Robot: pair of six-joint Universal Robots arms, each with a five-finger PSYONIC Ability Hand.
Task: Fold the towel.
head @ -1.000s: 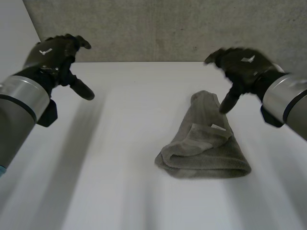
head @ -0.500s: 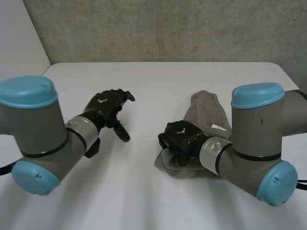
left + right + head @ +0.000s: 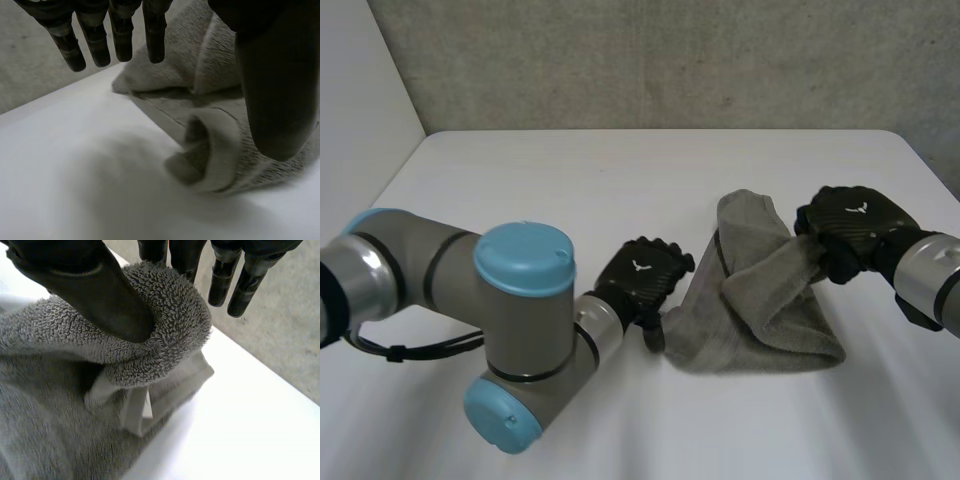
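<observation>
White bench [image 3: 550,180] under a grey wall [image 3: 670,60]. Over its right side the right hand [image 3: 855,225] has thumb and fingers pinched on a thick fold of the towel [image 3: 760,320], holding that edge raised, I'd guess to carry it across. The left hand [image 3: 642,282] hangs loose-fingered at the towel's rolled opposite corner, gripping nothing, likely there to grasp that side. Between them the towel lies bunched and partly doubled, so the fold looks barely begun.
</observation>
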